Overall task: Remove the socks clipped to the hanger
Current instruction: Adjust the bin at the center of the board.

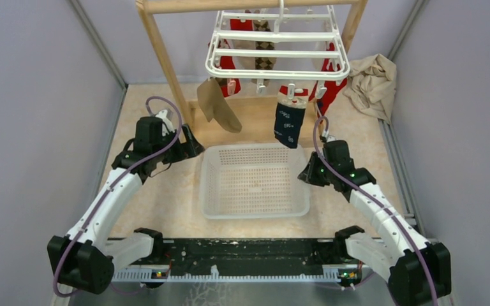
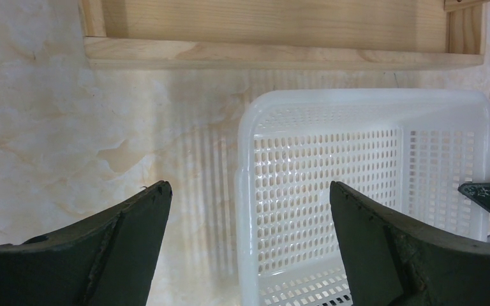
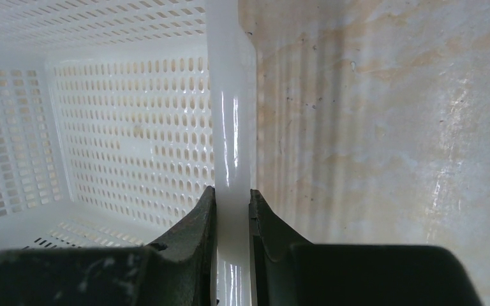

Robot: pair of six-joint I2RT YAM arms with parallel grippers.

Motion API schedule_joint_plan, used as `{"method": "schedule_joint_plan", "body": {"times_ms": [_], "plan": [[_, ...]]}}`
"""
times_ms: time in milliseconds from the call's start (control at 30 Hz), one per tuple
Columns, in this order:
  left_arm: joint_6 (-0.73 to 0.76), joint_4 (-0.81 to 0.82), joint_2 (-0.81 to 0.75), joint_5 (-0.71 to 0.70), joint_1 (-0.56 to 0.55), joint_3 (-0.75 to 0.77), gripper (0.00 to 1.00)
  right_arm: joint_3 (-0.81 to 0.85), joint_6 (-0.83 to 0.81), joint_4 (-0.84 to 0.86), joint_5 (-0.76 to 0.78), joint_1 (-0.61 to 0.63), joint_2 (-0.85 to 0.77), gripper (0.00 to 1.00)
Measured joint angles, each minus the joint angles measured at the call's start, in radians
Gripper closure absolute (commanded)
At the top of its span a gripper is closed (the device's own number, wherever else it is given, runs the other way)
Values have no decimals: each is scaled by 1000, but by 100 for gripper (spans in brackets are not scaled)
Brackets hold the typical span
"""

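Arms: two, one on each side of the basket.
Left gripper: jaws wide apart and holding nothing; it hangs over the table at 10 o'clock of the basket, off its left rim.
Right gripper: jaws narrow, pinching the basket's right rim between both fingers, at 3 o'clock.
Basket: one, white and perforated, mid-table, with no sock inside.
Hanger: one, white, hooked on the wooden frame, at 12 o'clock of the basket.
Socks: all clipped to the hanger.
Tan sock: one, hanging from the hanger's near left corner, at 11 o'clock of the basket.
Navy sock: one, hanging from the near rail, at 1 o'clock, its toe just above the basket's far rim.
Patterned sock: one, brown, behind the bars at mid-hanger.
Red socks: perhaps four; the bars hide parts, so the count is unsure.
Cloth: one beige heap, at 2 o'clock, against the far right wall.
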Motion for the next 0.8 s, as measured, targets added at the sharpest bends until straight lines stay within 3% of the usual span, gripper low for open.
{"method": "schedule_joint_plan", "body": {"times_ms": [300, 733, 800], "plan": [[-22, -2, -23, -6, -42, -12, 1, -21, 28, -16, -17, 48, -48, 97], [-43, -36, -130, -21, -66, -20, 1, -16, 72, -122, 16, 79, -143, 35], [-43, -59, -144, -16, -66, -16, 1, 16, 65, -144, 27, 79, -145, 20]]}}
